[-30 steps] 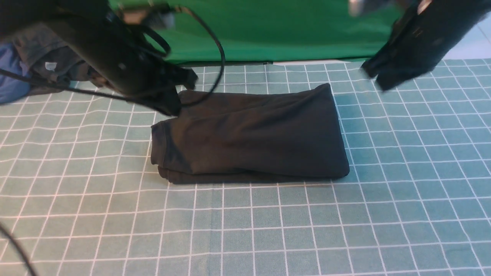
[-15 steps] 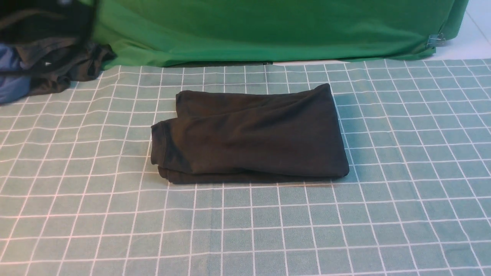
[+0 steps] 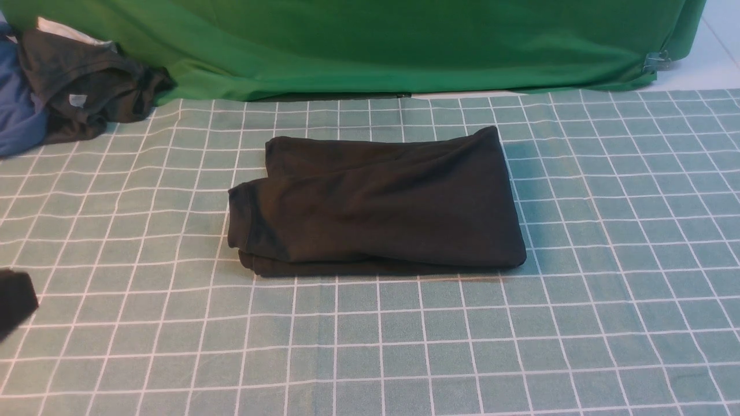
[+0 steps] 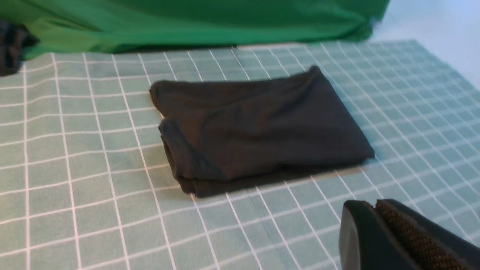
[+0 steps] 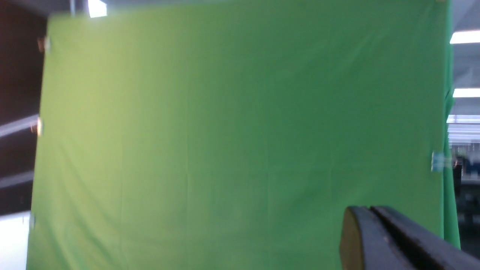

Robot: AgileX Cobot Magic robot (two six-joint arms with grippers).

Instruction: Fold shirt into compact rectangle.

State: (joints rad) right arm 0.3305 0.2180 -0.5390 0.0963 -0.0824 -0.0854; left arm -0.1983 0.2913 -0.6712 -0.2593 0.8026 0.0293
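The shirt [image 3: 376, 202] lies folded in the middle of the table [image 3: 607, 323], a stacked dark bundle, roughly rectangular, with its long side running left to right. Its right end is a smooth rounded fold; at the left end the layers are staggered, the upper layer ending in a hemmed edge and a lower layer showing beneath it along the near side. The far-left corner steps back, so the outline is not quite square. No logo or neck label shows, which fits their being tucked inside the folds. Nothing touches the shirt, and it rests flat under its own weight, so the fold looks essentially complete.

The left gripper [image 4: 375, 225] hangs near and to the left, well apart from the bundle, its fingers [image 4: 408, 236] pressed together on nothing; only a dark corner of it shows at the front view's left edge. The right gripper [image 5: 371, 225] points up at the green backdrop [image 3: 376, 40], fingers likewise together and empty.

At the far left corner a dark charcoal garment [image 3: 81, 92] and a blue garment [image 3: 17, 115] lie heaped, probably set aside to keep the work area free.
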